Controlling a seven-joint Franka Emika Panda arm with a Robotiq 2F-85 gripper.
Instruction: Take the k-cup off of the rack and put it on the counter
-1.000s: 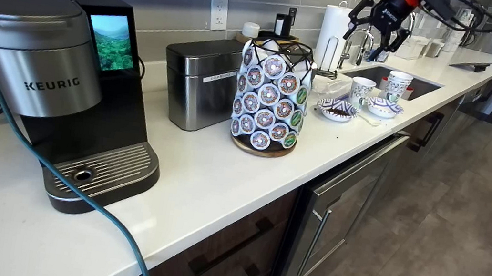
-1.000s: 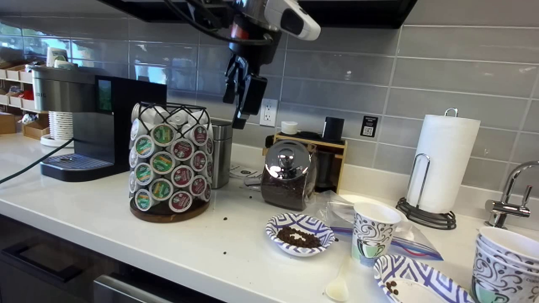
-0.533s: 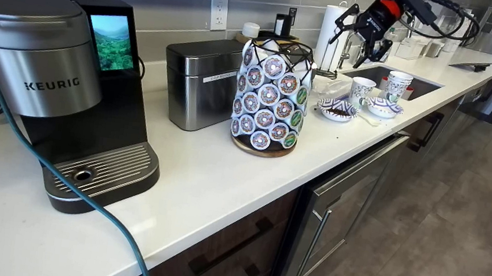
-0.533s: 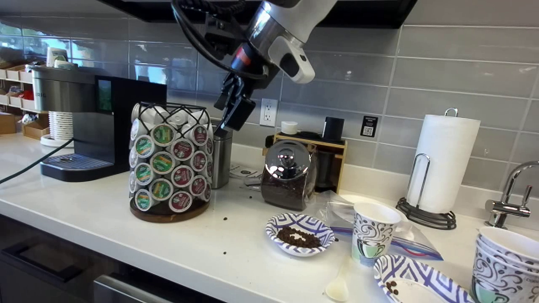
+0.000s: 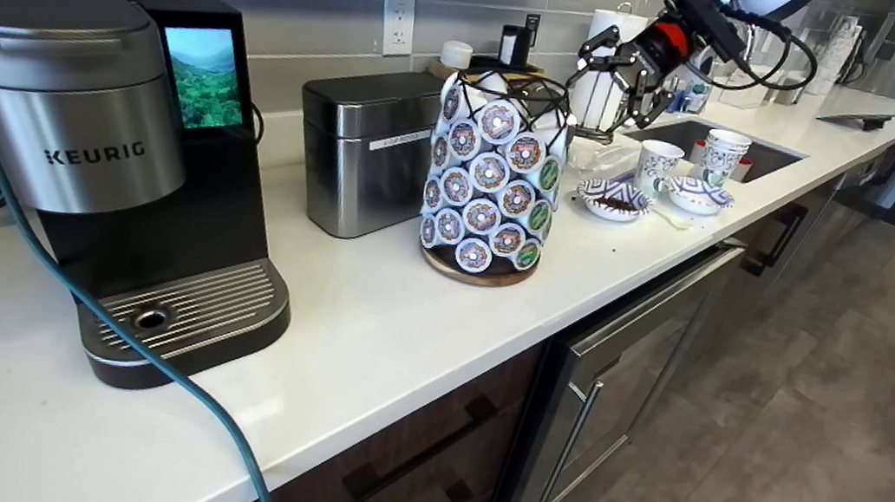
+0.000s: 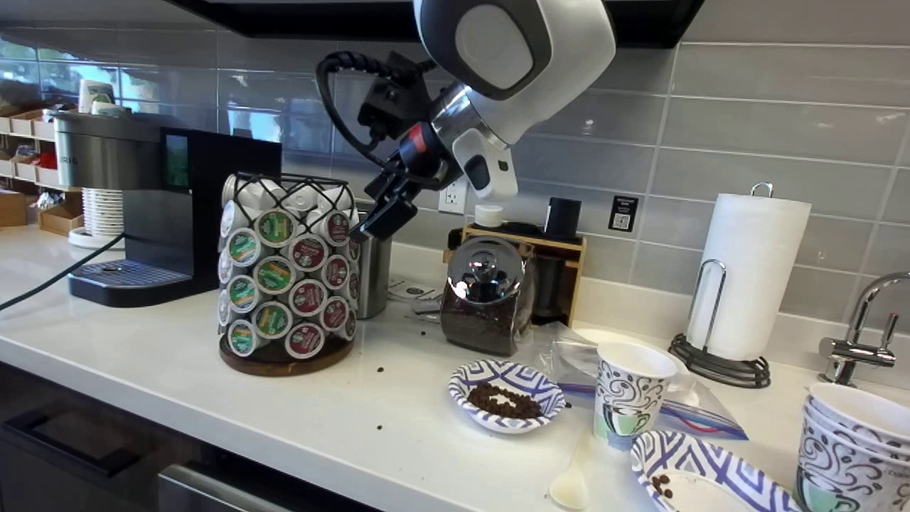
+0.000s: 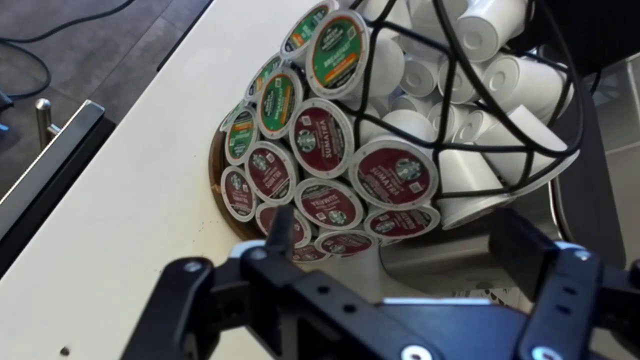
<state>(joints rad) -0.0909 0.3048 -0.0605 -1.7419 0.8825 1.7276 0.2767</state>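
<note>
The rack [image 5: 487, 278] is a dark-wire carousel on a round wooden base, full of k-cups; it also shows in an exterior view [image 6: 284, 367] and the wrist view [image 7: 217, 165]. Red-lidded k-cups [image 6: 308, 253] face my gripper, with "Sumatra" lids [image 7: 393, 175] in the wrist view. Green-lidded k-cups [image 6: 274, 274] sit beside them. My gripper [image 7: 397, 232] is open and empty, fingers spread, tilted towards the rack's upper part. It shows in both exterior views [image 5: 601, 102] [image 6: 371, 222], close to the rack; contact cannot be told. The rack stands on the white counter [image 5: 365, 336].
A steel bin [image 5: 369, 157] stands close behind the rack. A coffee machine [image 5: 82, 112] stands to one side. A glass jar [image 6: 480, 306], a patterned bowl of beans [image 6: 506, 397], a paper cup [image 6: 633, 387] and a paper towel roll [image 6: 753, 277] stand on the other side.
My gripper has moved down and towards the rack, and has tilted so its fingers point more at the rack's side. It stays open. The rack and k-cups have not moved.
</note>
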